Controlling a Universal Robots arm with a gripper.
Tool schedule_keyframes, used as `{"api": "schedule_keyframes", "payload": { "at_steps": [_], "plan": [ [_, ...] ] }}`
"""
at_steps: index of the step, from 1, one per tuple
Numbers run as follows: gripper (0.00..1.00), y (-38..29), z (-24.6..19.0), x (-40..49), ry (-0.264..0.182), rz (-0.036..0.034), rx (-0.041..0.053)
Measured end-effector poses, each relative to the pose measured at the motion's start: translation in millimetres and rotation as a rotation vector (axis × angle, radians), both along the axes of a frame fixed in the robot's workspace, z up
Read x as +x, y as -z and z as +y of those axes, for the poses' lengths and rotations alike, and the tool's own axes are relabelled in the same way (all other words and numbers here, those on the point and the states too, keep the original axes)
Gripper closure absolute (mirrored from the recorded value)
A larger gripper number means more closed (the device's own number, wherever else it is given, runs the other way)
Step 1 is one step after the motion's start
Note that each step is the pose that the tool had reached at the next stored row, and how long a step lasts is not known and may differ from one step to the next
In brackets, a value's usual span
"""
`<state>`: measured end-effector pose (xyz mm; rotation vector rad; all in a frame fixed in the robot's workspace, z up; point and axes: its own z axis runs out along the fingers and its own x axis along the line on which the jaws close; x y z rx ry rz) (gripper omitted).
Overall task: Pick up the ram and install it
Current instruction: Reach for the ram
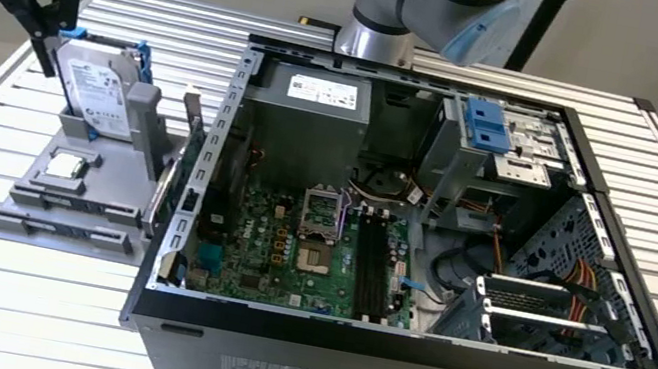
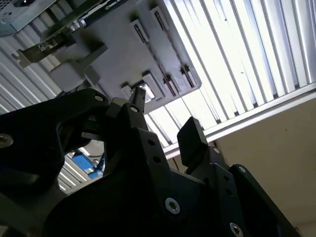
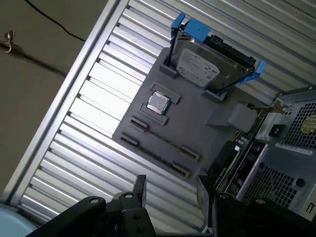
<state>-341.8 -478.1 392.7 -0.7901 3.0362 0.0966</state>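
First wrist view: one hard drive, one processor on tray; hand apart, empty.

- The ram shows in the first wrist view as a long, thin, dark strip seen edge-on (its board colour and chips cannot be made out from this angle).
- It stands upright on its long edge, seated in a slot of the grey tray, with a small clip-like block at each end.
- It lies below the gripper and ahead of the fingertips, running roughly across the gap between them.
- It is well apart from both fingers; nothing touches it and it is not held.
- Of the tray's two parallel slots, it sits in the one nearer the gripper.
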Motion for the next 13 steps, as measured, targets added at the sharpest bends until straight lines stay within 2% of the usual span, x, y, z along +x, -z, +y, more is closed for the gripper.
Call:
{"api": "schedule_keyframes", "payload": {
  "at_steps": [13],
  "plan": [
    [0.00, 0.0, 0.4, 0.0, -0.162, -0.0001, 0.0000]
  ]
}}
